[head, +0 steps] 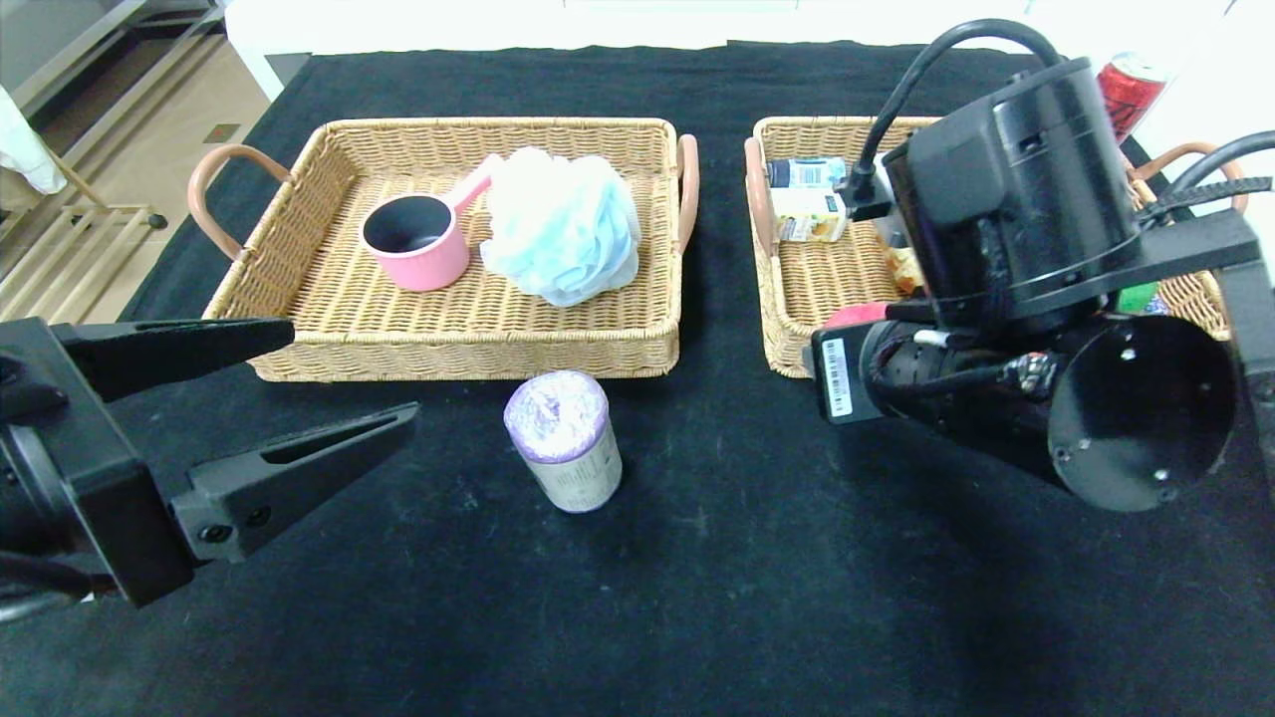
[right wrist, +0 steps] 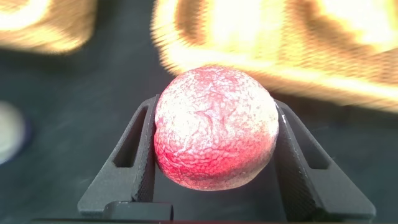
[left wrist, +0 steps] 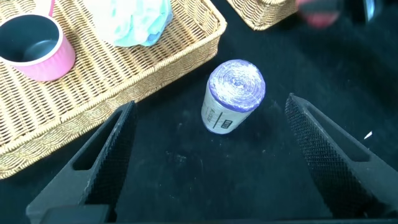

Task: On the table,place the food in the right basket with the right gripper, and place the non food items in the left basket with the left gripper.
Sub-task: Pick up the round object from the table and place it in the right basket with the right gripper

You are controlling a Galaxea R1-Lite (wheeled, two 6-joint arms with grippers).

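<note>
Right gripper [right wrist: 214, 186] is clamped on the peach [right wrist: 216, 127], fingers partly closed around its widest part. It sits at the near-left corner of the right basket [head: 787, 329]; in the head view only a sliver of red peeks out by the arm, so whether it's past the rim is unclear.

Risks, as I judge them:
- Round fruit in flat fingers: grip is only two contact lines, so a jolt could let it roll out onto the table [head: 697, 597].
- Release short of the rim drops it on the cloth or against the basket wall.
- Right basket already holds a carton [head: 809, 199] and other items at the far end; peach may roll into them.

Left gripper [left wrist: 205, 162] is spread wide, empty, low over the table at near left, aimed at the grey-labelled roll [head: 564, 438], which stands upright just in front of the left basket [head: 299, 329]. Off-centre closing could tip the roll and send it rolling.

Pink pan [head: 416, 239] and bath puff [head: 563, 229] already lie in the left basket.
</note>
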